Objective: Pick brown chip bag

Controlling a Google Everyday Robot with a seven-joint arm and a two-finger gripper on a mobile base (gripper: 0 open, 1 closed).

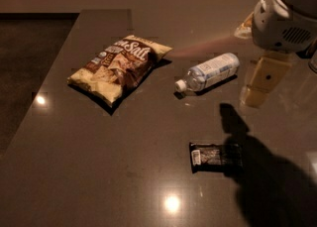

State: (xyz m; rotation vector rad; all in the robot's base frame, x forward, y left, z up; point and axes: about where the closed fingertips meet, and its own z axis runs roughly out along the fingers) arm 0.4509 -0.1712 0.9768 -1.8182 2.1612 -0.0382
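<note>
The brown chip bag [119, 67] lies flat on the dark tabletop [99, 161] at the left of centre, with pale yellow edges and white "Salt" lettering near its top. My gripper [262, 80] hangs at the right under the white arm housing [285, 18], above the table. It is well to the right of the bag, beyond the water bottle, and holds nothing that I can see. Its shadow falls on the table at the lower right.
A clear plastic water bottle [209, 72] lies on its side between the bag and the gripper. A small dark wrapped bar [214, 155] lies lower right, partly in the arm's shadow. The table's left edge [44, 92] drops to a dark floor.
</note>
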